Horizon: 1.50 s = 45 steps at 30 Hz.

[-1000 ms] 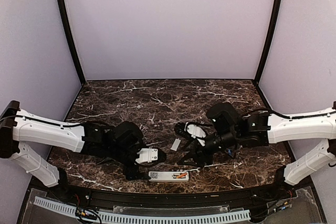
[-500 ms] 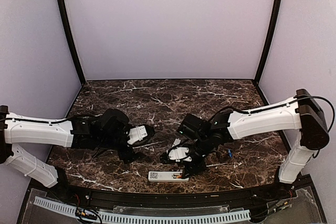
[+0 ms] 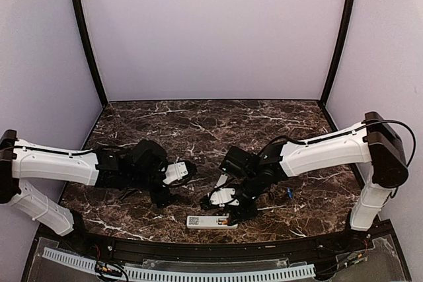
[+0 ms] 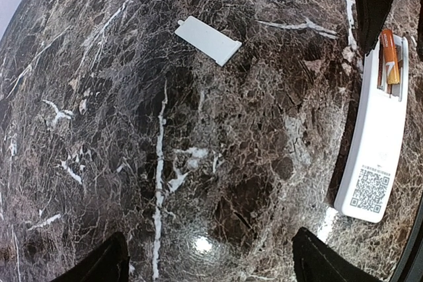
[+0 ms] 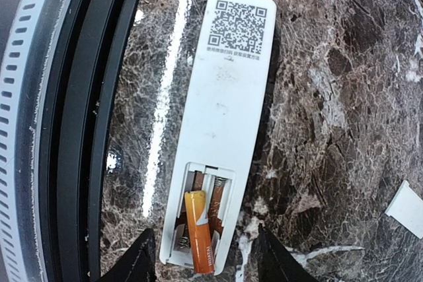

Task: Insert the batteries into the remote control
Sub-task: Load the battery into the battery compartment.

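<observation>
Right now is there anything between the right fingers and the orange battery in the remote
Nothing visible. In the right wrist view the right fingers straddle the open end of the remote, with the orange battery lying exposed in its compartment. The loose white cover lies off to one side.

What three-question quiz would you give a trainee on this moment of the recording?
1. True or false: the slim white plastic remote control lies with its button face up.
2. Where is the small orange cylindrical battery?
A. in the remote's open compartment
B. loose on the marble, away from the remote
C. between the left arm's fingers
3. What does the left gripper hold?

Key:
1. False. Its back faces up, showing the QR-code label.
2. A
3. Nothing. It is open over bare table.
</observation>
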Available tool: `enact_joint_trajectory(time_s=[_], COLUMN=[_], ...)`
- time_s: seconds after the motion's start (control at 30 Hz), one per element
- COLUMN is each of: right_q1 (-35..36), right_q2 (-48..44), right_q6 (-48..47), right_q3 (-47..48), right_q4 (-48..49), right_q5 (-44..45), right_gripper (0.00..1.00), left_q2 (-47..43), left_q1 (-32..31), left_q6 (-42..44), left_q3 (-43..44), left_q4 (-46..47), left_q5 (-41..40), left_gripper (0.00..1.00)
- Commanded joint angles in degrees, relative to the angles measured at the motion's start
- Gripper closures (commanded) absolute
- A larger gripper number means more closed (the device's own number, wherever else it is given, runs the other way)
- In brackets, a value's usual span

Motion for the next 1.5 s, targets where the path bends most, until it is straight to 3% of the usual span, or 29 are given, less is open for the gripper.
enact_joint_trajectory(time_s=[0.0,1.2,1.47], right_q1=[0.7,2.0,2.0], right_q2=[1.6,3.9,2.5], right_q6=[-0.1,7.4,9.8], right_q3=[1.3,0.0,-0.4], right_q4=[1.8,4.0,3.2], right_q5=[1.4,4.0,5.5], right_gripper=[0.51,0.56,0.66], left_q2=[0.3,2.4,2.5], left_q1=[0.2,0.1,0.2], left_q6=[0.0,0.0,-0.2], left_q3=[-0.2,0.6,0.7], left_q4=[0.4,-0.6,-0.8], left_q5=[-0.1,0.8,1.0], left_gripper=[0.15,0.16,0.16])
